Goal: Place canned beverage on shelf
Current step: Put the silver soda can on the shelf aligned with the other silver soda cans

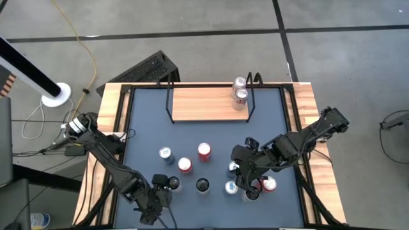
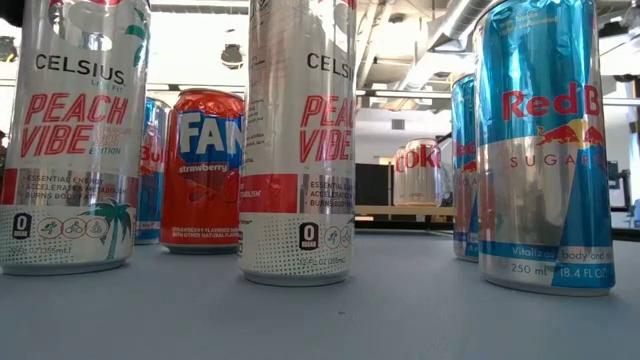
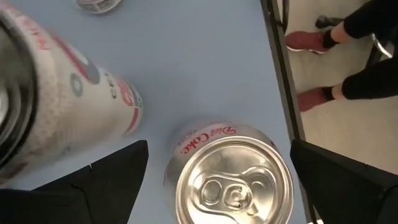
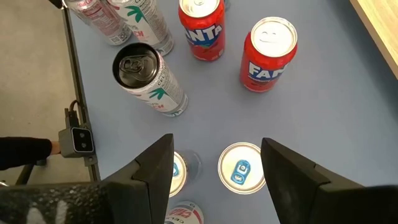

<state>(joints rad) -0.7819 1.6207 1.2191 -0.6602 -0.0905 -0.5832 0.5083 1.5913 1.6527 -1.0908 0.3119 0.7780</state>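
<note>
The shelf point(image 1: 204, 104), a light-wood board in a black wire frame, stands at the table's far edge with two cans point(image 1: 240, 96) on its right end. Several cans stand on the dark table top. My left gripper point(image 3: 219, 148) is open near the table's near edge, one finger on each side of an upright Diet Coke can point(image 3: 233, 183), touching nothing. Beside it stands a tall Celsius can point(image 3: 56, 93). My right gripper point(image 4: 214, 162) hangs open well above a blue-tabbed Red Bull can point(image 4: 241, 168) at the near right.
Two Fanta cans point(image 4: 267, 53) and a black-topped Celsius can point(image 4: 146, 78) stand mid-table; more cans point(image 1: 268, 184) crowd under the right arm. A person's red shoes point(image 3: 308, 40) show past the table's near edge. The shelf's left part is bare board.
</note>
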